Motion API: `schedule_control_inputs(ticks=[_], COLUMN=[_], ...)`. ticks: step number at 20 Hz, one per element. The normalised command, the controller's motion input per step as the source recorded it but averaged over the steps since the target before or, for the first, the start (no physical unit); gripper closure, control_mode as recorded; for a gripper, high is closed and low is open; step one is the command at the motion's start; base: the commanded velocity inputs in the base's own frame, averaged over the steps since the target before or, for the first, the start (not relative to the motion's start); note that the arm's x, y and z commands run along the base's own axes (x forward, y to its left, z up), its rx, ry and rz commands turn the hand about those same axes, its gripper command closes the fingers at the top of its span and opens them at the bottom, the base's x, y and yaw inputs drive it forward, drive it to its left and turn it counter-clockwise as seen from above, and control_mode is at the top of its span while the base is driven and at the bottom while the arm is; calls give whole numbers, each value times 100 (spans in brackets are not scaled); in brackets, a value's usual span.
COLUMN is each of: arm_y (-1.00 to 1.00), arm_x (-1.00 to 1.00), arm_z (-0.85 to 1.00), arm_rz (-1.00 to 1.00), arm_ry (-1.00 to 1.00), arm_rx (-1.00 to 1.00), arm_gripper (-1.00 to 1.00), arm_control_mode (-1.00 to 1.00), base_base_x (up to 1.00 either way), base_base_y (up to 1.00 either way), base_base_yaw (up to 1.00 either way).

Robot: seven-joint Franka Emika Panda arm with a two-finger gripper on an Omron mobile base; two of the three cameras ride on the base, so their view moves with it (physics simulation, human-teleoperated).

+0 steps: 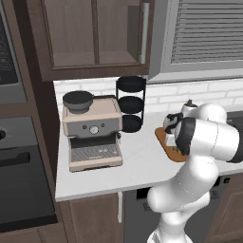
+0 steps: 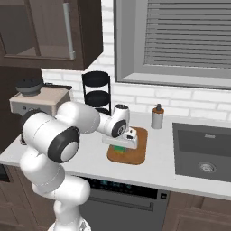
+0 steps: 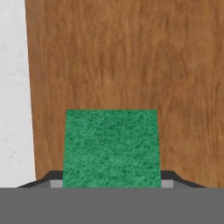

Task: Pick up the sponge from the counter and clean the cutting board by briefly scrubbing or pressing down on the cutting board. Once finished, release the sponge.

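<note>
The orange-brown cutting board (image 2: 137, 155) lies on the white counter (image 2: 90, 158) left of the sink. My gripper (image 2: 121, 145) hangs low over the board's left half, shut on the green sponge (image 2: 119, 148). In the hand view the sponge (image 3: 111, 146) sits between my two finger tips, its green face showing, with the wood grain of the cutting board (image 3: 131, 57) right behind it and a strip of counter (image 3: 13, 87) at the left. I cannot tell whether the sponge touches the board. From the left base view the arm hides most of the cutting board (image 1: 163, 140).
A beige coffee machine (image 1: 91, 130) stands on the counter's left part, with a black three-tier rack (image 1: 131, 102) behind it by the brick wall. A soap dispenser (image 2: 157, 117) stands behind the board, and the sink (image 2: 203, 153) is to the right.
</note>
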Motion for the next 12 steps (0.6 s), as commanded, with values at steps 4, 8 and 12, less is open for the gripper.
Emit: schedule_control_inputs(ticks=[4, 8, 12], arm_y=[9, 3, 0], arm_x=[-9, 0, 0], arm_z=[0, -17, -29], arm_rz=[0, 0, 0], arm_ry=[-8, -4, -3], arm_rx=[0, 0, 0], arm_gripper=[100, 100, 100], arm_control_mode=[-100, -100, -100], base_base_x=[0, 0, 0], base_base_y=[0, 0, 0], base_base_yaw=[0, 0, 0])
